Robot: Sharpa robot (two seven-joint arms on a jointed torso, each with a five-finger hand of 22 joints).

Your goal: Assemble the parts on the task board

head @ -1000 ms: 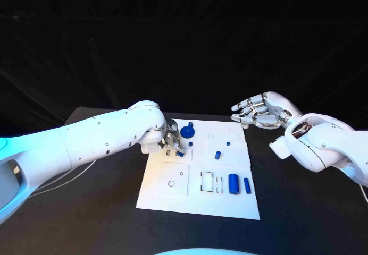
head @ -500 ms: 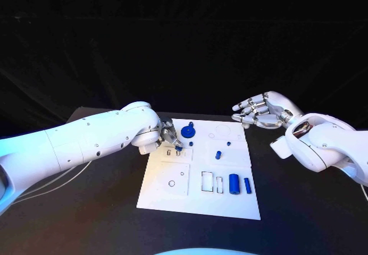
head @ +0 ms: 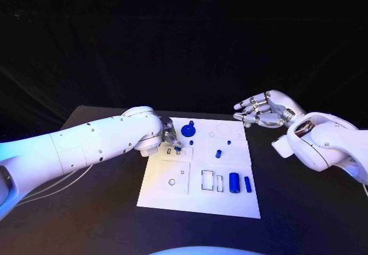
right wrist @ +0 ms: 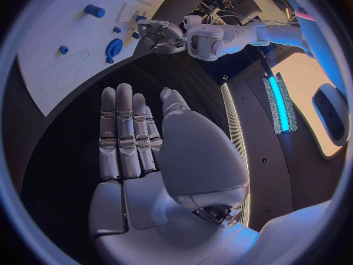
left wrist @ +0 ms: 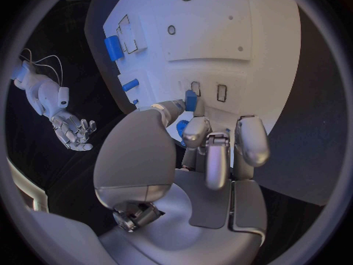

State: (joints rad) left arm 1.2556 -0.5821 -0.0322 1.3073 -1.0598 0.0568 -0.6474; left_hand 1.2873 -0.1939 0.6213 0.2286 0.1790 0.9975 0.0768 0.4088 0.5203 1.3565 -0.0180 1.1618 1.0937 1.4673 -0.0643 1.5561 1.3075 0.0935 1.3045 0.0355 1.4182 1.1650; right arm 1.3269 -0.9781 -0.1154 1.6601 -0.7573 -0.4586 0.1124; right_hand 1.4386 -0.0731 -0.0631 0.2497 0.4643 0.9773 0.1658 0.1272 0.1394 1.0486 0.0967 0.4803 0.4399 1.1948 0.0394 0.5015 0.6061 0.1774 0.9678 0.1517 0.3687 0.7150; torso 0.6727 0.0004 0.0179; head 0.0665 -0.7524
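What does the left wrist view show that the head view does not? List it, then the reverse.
Left wrist view: the left robot hand from behind, pinching a small blue part beside two rectangular slots. Head view: the blue gear at the board's far end, unobstructed. Both: the task board, the large blue cylinder, the open right robot hand.

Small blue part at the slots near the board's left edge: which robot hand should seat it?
Left. The left robot hand already pinches the small blue part over the task board slots. The right robot hand hangs open, off the board's far corner.
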